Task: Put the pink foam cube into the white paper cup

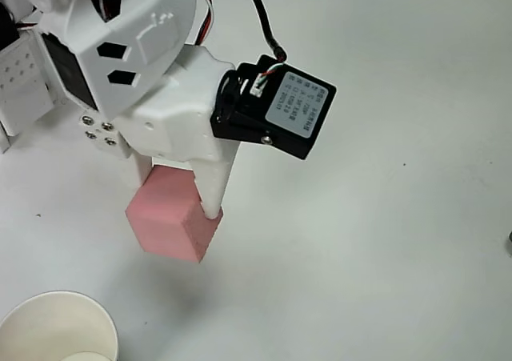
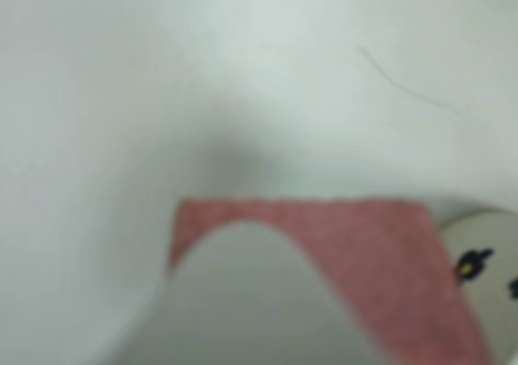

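In the overhead view we see the fingers [image 1: 178, 186] clamped on the pink foam cube [image 1: 170, 218], one on each side. The cube sits up and to the right of the white paper cup [image 1: 56, 329], apart from it, over the white surface [image 1: 384, 241].

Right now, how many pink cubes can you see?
1. The cube sits between the gripper fingers, up and right of the cup in the overhead view. The arm could hide others.
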`<state>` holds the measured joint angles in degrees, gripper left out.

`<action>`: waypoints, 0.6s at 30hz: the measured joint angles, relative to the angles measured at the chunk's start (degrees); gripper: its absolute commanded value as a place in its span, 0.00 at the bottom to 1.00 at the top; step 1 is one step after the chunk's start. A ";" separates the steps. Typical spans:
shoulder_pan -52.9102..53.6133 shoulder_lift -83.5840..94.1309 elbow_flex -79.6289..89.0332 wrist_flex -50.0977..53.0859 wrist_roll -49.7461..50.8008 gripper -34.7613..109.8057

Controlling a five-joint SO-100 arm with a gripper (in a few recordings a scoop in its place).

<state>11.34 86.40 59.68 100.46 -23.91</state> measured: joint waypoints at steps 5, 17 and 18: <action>1.05 0.35 0.18 0.00 -0.88 0.32; 5.63 1.49 3.34 0.00 -3.52 0.32; 6.33 1.58 3.34 0.00 -3.96 0.32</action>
<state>17.67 87.98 63.02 100.46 -27.86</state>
